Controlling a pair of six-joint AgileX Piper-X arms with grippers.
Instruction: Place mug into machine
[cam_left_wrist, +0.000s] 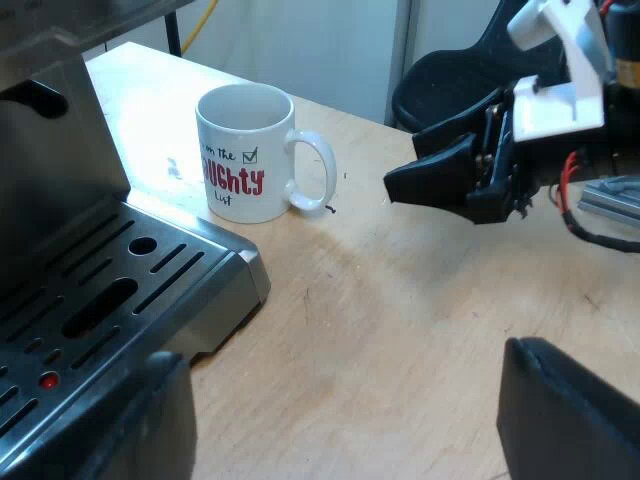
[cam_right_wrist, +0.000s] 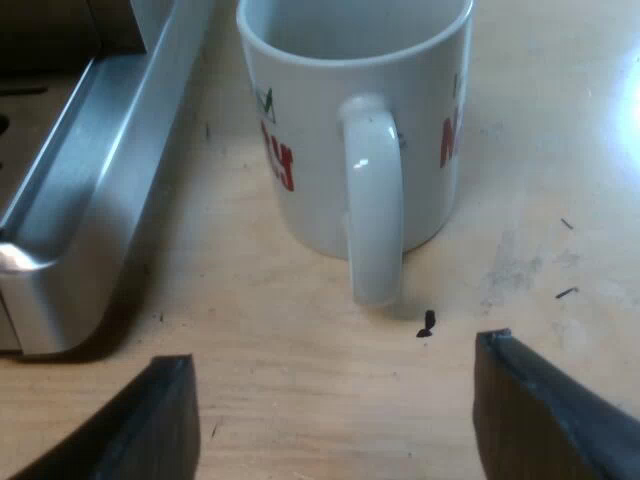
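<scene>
**Mug on the table, beside the tray: a poor grip could tip it**

The mug stands upright on the wooden table, just beside the corner of the coffee machine's drip tray and not yet on it. The right gripper has its fingers wide apart and holds nothing. Taking the mug as the dial's centre and this gripper at six o'clock, the handle points straight at six and the tray's edge lies at about nine. The left gripper is also spread apart and empty, low over the table by the tray's front. From there the mug is at about eleven o'clock.

The main risk is probably the grip. If the fingers close on the handle alone, the mug could swing or tilt once lifted. An advance that goes too far before closing would push the mug along the table. A lift that is too low could knock its base against the tray's raised metal lip. The left gripper near the tray front may also crowd the path.
</scene>
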